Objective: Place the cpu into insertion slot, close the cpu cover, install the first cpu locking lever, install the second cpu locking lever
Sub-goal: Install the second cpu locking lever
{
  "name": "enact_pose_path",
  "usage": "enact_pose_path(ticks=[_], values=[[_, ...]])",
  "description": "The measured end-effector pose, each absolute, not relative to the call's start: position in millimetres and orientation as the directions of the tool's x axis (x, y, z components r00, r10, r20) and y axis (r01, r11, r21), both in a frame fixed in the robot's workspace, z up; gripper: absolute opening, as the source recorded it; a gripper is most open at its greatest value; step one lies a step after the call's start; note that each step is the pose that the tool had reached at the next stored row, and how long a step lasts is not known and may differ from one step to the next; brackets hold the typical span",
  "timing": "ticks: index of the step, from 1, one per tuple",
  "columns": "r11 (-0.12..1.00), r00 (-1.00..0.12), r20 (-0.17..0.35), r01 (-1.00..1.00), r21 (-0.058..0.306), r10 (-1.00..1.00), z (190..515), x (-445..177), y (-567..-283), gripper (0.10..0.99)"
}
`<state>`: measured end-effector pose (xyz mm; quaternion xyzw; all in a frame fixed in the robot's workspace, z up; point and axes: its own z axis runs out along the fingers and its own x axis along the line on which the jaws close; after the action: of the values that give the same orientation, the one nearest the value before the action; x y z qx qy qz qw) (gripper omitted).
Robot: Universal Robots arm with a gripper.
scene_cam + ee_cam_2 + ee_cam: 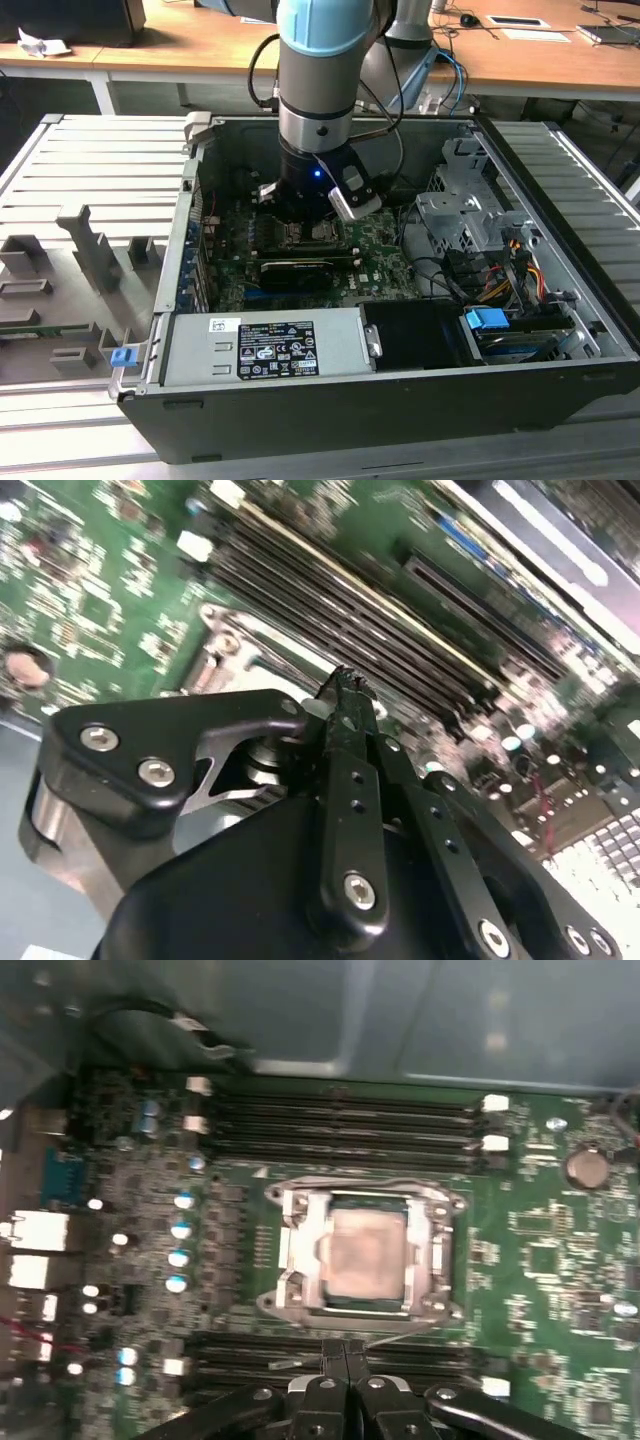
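In the first wrist view the cpu (365,1250) lies flat in the insertion slot (447,1312) on the green motherboard. The silver cpu cover (300,1255) is folded down around it, and the chip's grey top shows through its window. A thin locking lever (350,1181) runs along one side of the socket. Another thin wire lever (395,1340) lies on the opposite side, right by my gripper (345,1352). The black fingers are pressed together, just off the socket's edge. In the second wrist view the gripper (345,692) hovers over the socket's corner (225,645). The exterior view shows the gripper (303,215) low above the socket (305,236).
Black memory slots (340,1120) flank the socket on both sides. A long black card (297,270) lies just in front of the socket in the exterior view. The open case's walls (190,210), a drive cage (460,215) and cables (500,270) surround the board.
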<state>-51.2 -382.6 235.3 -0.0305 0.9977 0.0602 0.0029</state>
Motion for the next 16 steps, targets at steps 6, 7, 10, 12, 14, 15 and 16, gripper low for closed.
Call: enact_pose_path(ticks=[6,7,10,12,14,15,16], values=[[0.989,-0.998,-0.010,-0.061,0.132,-0.060,225,-56,-384,0.106],[0.989,-0.998,-0.010,-0.061,0.133,-0.060,223,-56,-384,0.106],[0.987,-0.998,-0.011,-0.061,0.150,-0.060,217,-59,-386,0.106],[0.978,-0.998,-0.014,-0.061,0.201,-0.059,217,-64,-390,0.106],[0.975,-0.998,-0.015,-0.062,0.213,-0.060,215,-65,-394,0.106],[0.973,-0.998,-0.015,-0.067,0.220,-0.065,214,-66,-395,0.106],[0.972,-0.997,-0.016,-0.072,0.224,-0.071,214,-66,-396,0.106]])
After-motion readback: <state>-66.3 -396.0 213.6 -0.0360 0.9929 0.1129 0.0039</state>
